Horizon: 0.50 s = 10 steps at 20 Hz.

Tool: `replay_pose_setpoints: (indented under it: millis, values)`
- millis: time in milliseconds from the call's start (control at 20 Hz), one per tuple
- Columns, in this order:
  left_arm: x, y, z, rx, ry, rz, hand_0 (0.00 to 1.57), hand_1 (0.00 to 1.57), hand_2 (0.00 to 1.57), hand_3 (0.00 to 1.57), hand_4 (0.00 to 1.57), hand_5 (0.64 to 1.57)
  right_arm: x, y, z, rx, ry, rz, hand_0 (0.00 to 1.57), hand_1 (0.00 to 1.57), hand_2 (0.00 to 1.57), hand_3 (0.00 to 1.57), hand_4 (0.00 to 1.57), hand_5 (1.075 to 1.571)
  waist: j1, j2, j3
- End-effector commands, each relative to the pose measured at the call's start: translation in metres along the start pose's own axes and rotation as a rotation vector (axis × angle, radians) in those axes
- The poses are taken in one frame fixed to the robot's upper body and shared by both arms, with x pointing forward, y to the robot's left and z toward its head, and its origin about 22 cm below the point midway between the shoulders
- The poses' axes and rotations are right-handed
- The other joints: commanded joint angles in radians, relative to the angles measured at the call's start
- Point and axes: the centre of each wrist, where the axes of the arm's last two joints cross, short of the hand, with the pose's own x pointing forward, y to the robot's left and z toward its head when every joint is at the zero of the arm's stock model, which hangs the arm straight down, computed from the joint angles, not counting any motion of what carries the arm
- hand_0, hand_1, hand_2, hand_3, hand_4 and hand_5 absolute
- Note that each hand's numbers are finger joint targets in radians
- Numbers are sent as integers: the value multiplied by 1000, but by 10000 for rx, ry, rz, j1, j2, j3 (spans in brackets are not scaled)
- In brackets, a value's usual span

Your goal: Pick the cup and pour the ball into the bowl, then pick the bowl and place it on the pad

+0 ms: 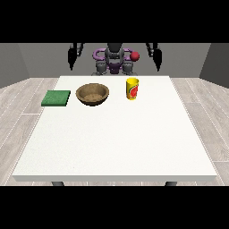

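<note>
Cup (pixel 132 88), yellow with a red mark on its side, stands upright on the far part of the white desk (pixel 116 143), a little to the right of the middle, and we cannot see into it, but the red ball is in plain view in the air above it. Near it on the left sits the brown wooden bowl (pixel 92 94), apart from the cup, and farther left lies the flat green pad (pixel 56 98) close to the desk's left edge. We make out the hand at the view's left (pixel 71 57) and the hand at the view's right (pixel 157 58) as dark shapes hanging beside the robot's torso (pixel 114 60), behind the desk; how their fingers lie we cannot tell. Pale wood planks cover the floor (pixel 18 112), and grey walls (pixel 27 58) close the room.
</note>
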Motion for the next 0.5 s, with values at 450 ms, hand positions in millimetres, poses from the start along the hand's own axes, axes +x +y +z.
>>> replay_pose_setpoints:
  millis: [450]
  values:
    - [71, 14, -25, 441, -701, 1507, 0, 0, 0, 0, 0, 1558, 45, -62, 0, 894, 126, -489, 0, 0, 0, 0, 0, 1569, -698, -1767, 317]
